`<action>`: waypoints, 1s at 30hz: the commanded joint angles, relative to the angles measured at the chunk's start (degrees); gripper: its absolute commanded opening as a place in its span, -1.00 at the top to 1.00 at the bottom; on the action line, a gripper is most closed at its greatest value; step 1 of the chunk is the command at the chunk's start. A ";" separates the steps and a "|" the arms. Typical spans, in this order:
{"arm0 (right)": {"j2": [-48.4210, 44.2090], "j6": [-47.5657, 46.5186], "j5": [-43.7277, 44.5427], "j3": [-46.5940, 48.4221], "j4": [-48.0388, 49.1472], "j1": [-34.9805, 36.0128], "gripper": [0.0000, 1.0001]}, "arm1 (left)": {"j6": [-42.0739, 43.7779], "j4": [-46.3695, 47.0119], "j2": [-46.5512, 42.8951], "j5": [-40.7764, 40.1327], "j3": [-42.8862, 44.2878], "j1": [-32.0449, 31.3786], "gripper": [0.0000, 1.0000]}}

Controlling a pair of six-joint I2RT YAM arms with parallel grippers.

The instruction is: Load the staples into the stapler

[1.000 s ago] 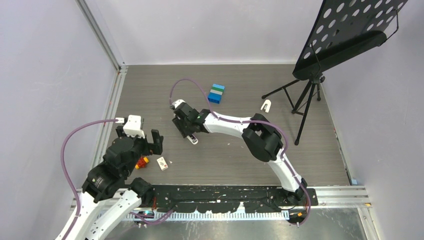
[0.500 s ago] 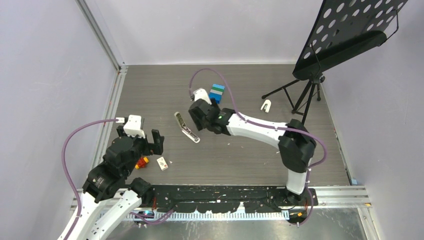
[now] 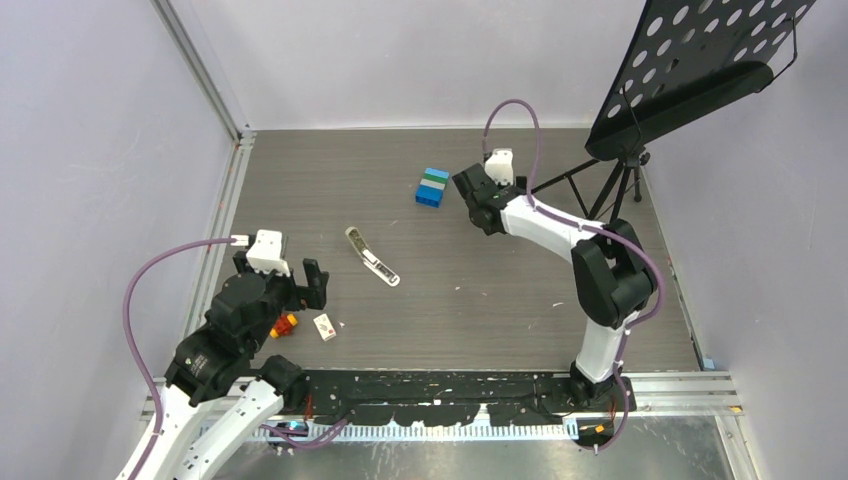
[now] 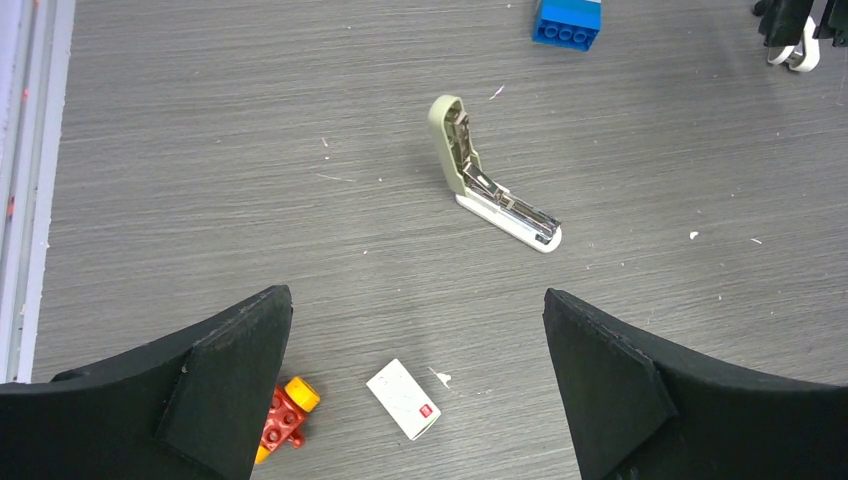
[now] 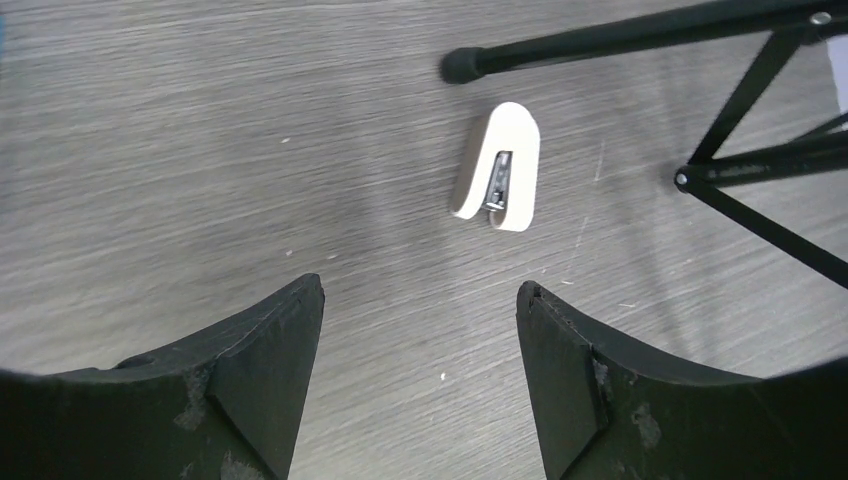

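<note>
Lying on the grey wood-grain table (image 3: 500, 290), the stapler (image 4: 490, 175) is bent open at its hinge: the olive-beige top angles away from the white base, baring the silver metal channel. The staples (image 4: 404, 399), a flat white box with a red mark, sit nearer the left gripper (image 4: 415, 300), just beside a red-yellow toy brick (image 4: 285, 420). The left gripper's matte black wedge-shaped fingers stand wide apart, holding nothing. The right gripper (image 5: 420, 290) is likewise spread and empty, hovering near a stubby, rounded white object (image 5: 497, 167) and thin black tripod legs (image 5: 640, 35), well apart from the stapler.
</note>
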 commanded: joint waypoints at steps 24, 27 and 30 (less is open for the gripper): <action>14.89 9.77 3.42 8.69 -1.03 -10.27 0.20 | 0.39 2.78 -0.40 2.21 -0.41 1.28 -0.99; 15.32 9.79 3.09 8.66 -1.00 -10.53 0.29 | 0.39 2.87 -0.23 2.39 -0.41 1.36 -0.99; 15.19 9.87 2.42 8.22 -1.06 -10.53 0.42 | 0.39 2.87 -0.07 2.68 -0.34 1.52 -0.99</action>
